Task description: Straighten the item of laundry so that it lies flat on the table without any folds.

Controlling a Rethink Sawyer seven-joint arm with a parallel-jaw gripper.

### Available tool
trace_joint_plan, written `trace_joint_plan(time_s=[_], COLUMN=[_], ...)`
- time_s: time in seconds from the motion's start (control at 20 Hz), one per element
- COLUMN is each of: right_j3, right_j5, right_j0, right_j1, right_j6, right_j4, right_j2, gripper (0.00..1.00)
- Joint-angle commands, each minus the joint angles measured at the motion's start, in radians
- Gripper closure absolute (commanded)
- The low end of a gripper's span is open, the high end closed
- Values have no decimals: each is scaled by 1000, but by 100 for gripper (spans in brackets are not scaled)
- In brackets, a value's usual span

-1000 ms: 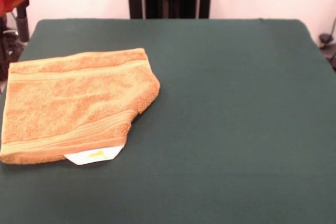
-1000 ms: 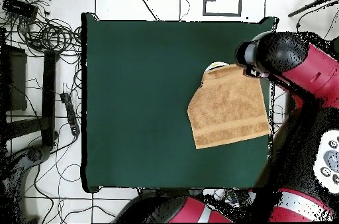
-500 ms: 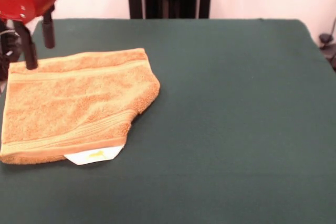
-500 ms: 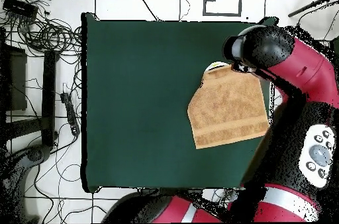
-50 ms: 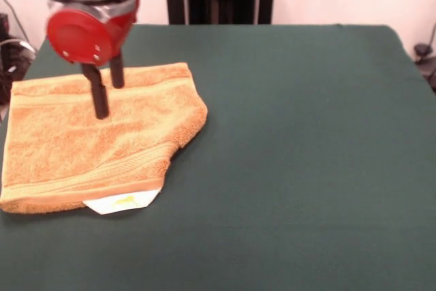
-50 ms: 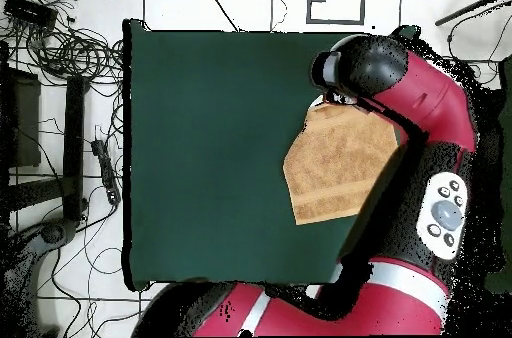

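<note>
From my front view, the towel [image 5: 95, 141] lies on the table [image 5: 306, 134] toward nine o'clock; the gripper [image 5: 109, 97] hangs over its twelve-o'clock half.

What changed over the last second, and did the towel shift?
The gripper swung in from the front view's left edge to hang above the towel, fingers open and empty. The towel, folded with its white tag showing, stayed put on the table.
</note>
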State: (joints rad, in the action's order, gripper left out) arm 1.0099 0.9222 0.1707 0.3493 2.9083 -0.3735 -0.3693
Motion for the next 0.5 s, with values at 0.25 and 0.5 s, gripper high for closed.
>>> trace_joint_plan(time_s=[0.25,0.5], right_j3=[91,92], right_j5=[-36,-36], right_j0=[-61,-79], right_j1=[-61,-69], right_j6=[282,298], right_j4=[-84,-107], right_j2=[60,47], gripper=[0,0])
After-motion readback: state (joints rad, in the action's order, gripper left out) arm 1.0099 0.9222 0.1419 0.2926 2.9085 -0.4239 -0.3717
